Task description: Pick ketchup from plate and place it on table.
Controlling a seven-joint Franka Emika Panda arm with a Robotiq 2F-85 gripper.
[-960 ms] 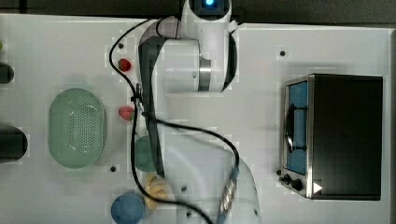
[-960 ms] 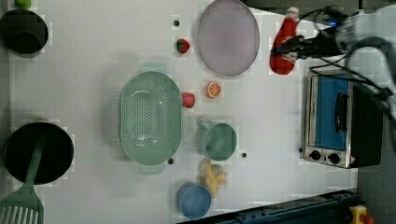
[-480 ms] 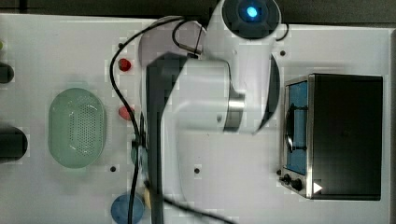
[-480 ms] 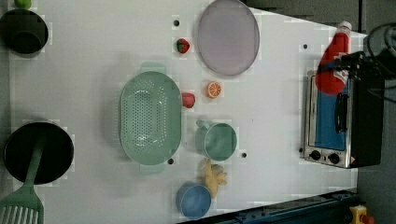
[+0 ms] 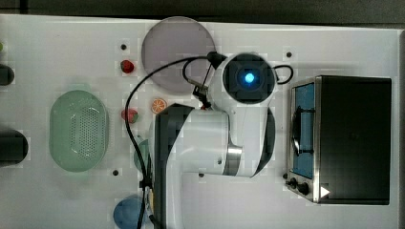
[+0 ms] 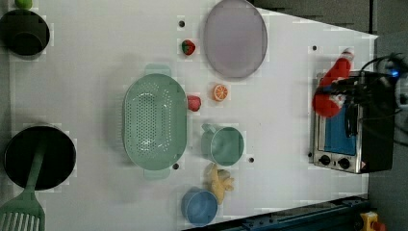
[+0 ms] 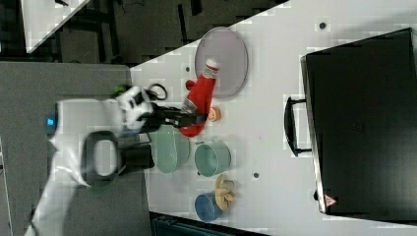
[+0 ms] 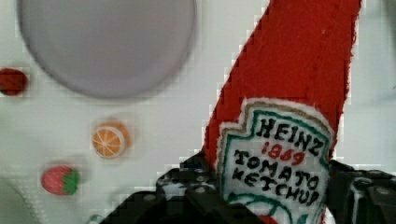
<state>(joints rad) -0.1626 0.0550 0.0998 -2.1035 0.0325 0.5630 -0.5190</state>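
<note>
The ketchup [image 8: 289, 116], a soft red bottle with a white label, hangs in the air with my gripper [image 8: 275, 198] shut on its labelled lower part. In the left view the ketchup [image 6: 332, 91] shows in front of the oven's corner, held by the gripper [image 6: 344, 89]. From the right view, the ketchup [image 7: 199, 105] overlaps the lower rim of the plate [image 7: 231, 49], with the gripper [image 7: 194, 118] across it. The lilac plate [image 6: 235, 38] [image 5: 176, 52] [image 8: 107, 42] lies bare on the white table [image 6: 96, 57] [image 5: 71, 47].
A toaster oven [image 6: 346, 130] [image 5: 344, 138] stands at the left view's right. A green basket [image 6: 155, 127], green mug [image 6: 223, 146], blue bowl [image 6: 199, 207], orange slice [image 6: 220, 92], strawberry [image 6: 188, 46] and red fruit [image 6: 194, 102] sit mid-table. A black pan [image 6: 38, 156] lies at the left view's left.
The gripper has carried the ketchup away from the plate's edge, toward the left view's right and then toward its bottom. In the top view the arm's wrist has come over the table's middle.
</note>
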